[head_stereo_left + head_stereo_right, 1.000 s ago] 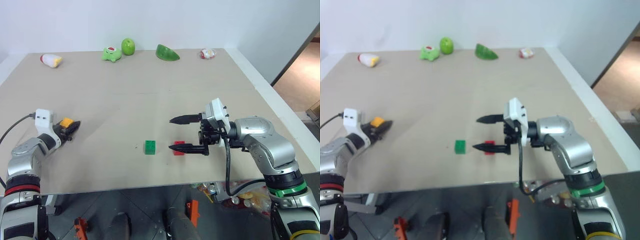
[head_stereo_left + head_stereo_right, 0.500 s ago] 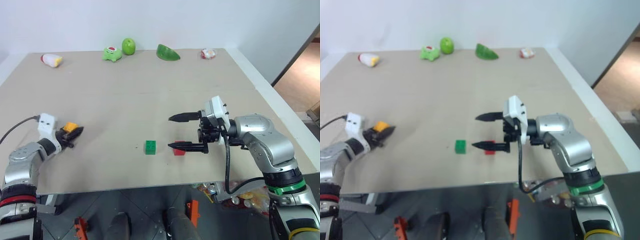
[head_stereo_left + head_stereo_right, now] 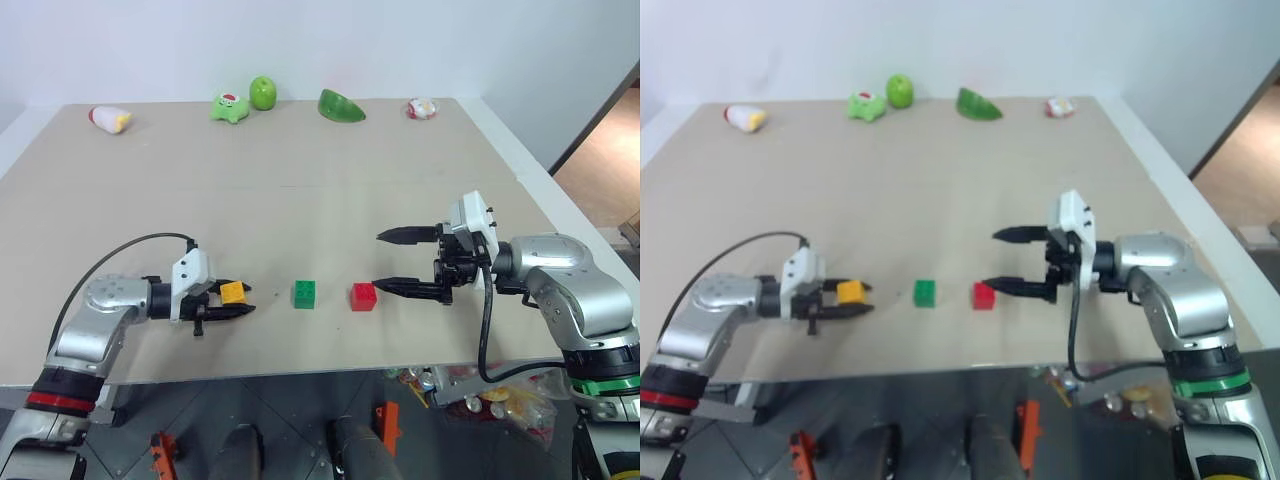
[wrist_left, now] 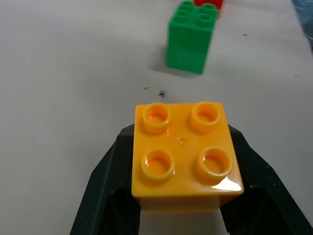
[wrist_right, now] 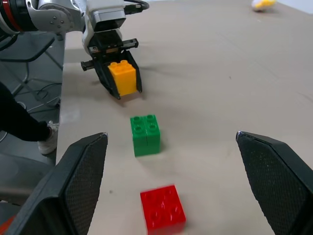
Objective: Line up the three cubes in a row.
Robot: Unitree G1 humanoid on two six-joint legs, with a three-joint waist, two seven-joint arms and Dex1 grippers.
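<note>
Item one: we record a yellow-orange cube (image 3: 232,292), studs up, clamped between the two black fingers of the left claw (image 3: 228,302), which points along the counter (image 3: 300,190) toward the other two cubes. From the green cube (image 3: 304,293), the yellow-orange one lies at nine o'clock, near but apart; we cannot tell whether it rests on the counter or hangs just above it.

Item two: the green cube stands on the counter, studs up, between its two neighbours.

Item three: the red cube (image 3: 363,296) sits at three o'clock from the green one, near it and not touching.

Item four: the right claw (image 3: 400,262) is spread wide and carries nothing, its tips at three o'clock from the red cube, the lower finger just beside it without contact.

Item five: along the counter's far edge, at twelve o'clock, we list a white-and-yellow toy (image 3: 108,118), a green frog-like toy (image 3: 228,107), a green apple (image 3: 262,92), a green wedge (image 3: 340,105) and a white-and-red toy (image 3: 421,107).
</note>
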